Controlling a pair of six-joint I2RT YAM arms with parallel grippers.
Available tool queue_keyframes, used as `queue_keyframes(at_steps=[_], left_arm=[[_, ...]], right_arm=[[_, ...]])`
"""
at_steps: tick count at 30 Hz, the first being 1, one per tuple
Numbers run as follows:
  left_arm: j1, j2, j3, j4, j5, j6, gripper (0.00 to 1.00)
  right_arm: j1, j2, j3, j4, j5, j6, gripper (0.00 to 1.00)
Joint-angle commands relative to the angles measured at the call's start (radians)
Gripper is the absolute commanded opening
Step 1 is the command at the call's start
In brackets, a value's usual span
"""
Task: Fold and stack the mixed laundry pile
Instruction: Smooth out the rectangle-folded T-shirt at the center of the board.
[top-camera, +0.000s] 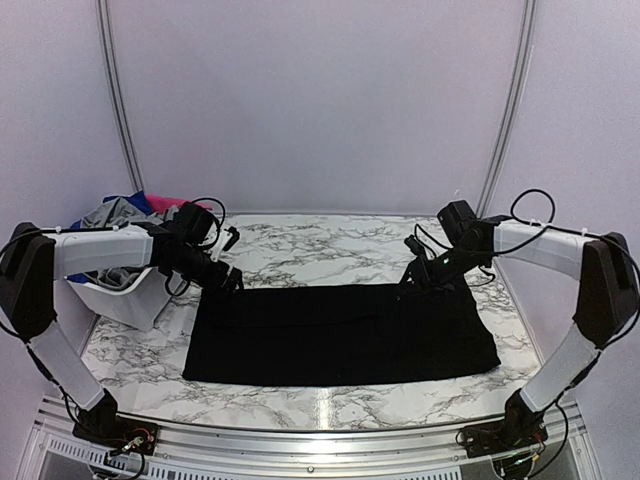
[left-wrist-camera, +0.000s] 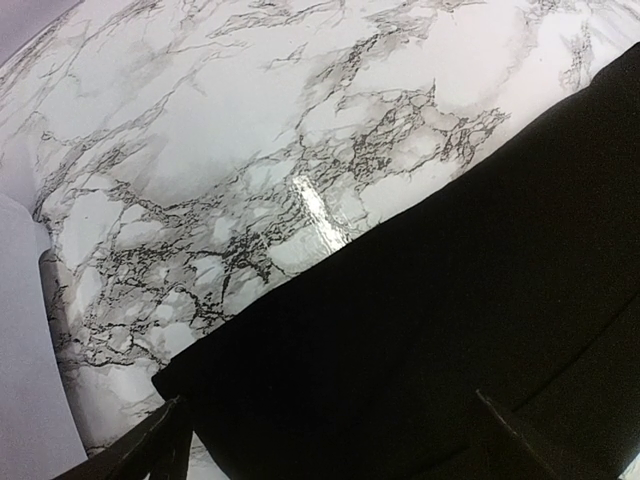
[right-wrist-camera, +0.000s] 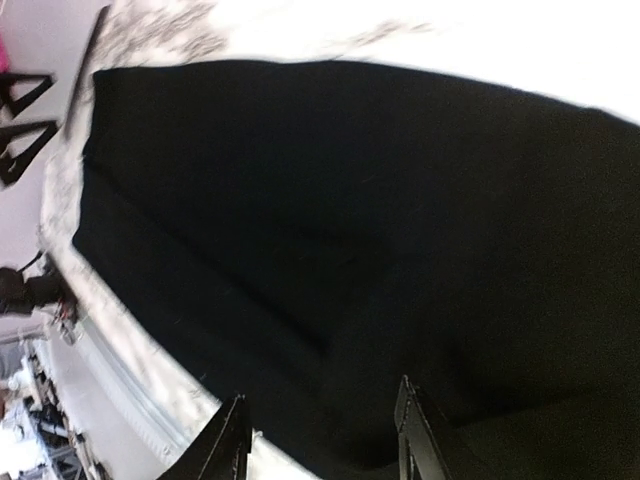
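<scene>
A black garment (top-camera: 340, 335) lies spread flat on the marble table (top-camera: 330, 245). My left gripper (top-camera: 228, 281) hovers at its far left corner, jaws wide apart. In the left wrist view the black garment (left-wrist-camera: 450, 330) fills the lower right, and the left gripper (left-wrist-camera: 335, 445) is open over it with nothing pinched. My right gripper (top-camera: 412, 275) sits at the garment's far edge toward the right. In the right wrist view the right gripper (right-wrist-camera: 320, 438) is open above the black garment (right-wrist-camera: 380, 200). The rest of the mixed laundry pile (top-camera: 125, 212), grey, blue and pink, sits in the basket.
A white plastic basket (top-camera: 128, 300) stands at the table's left edge, beside the left arm. Bare marble shows behind the garment and along the near edge (top-camera: 330, 405). Curtain walls close in the back and sides.
</scene>
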Motion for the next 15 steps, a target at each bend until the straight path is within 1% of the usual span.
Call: queue_keyframes(at_steps=[1, 3, 6, 11, 15], left_arm=[[-0.006, 0.015, 0.032, 0.014, -0.002, 0.006, 0.99], [-0.008, 0.023, 0.039, 0.014, -0.003, 0.007, 0.99], [-0.008, 0.028, 0.041, 0.014, -0.008, 0.01, 0.99], [-0.008, 0.043, 0.04, 0.017, -0.014, 0.013, 0.99], [-0.008, 0.048, 0.033, 0.023, -0.014, 0.014, 0.99]], right_arm=[[-0.03, 0.127, 0.121, -0.062, 0.164, -0.015, 0.44], [-0.032, 0.166, 0.147, -0.096, 0.21, -0.022, 0.42], [-0.032, 0.173, 0.119, -0.122, 0.246, -0.019, 0.4], [-0.032, 0.11, -0.027, -0.132, 0.239, 0.009, 0.34], [-0.033, 0.027, -0.136, -0.151, 0.227, 0.033, 0.28]])
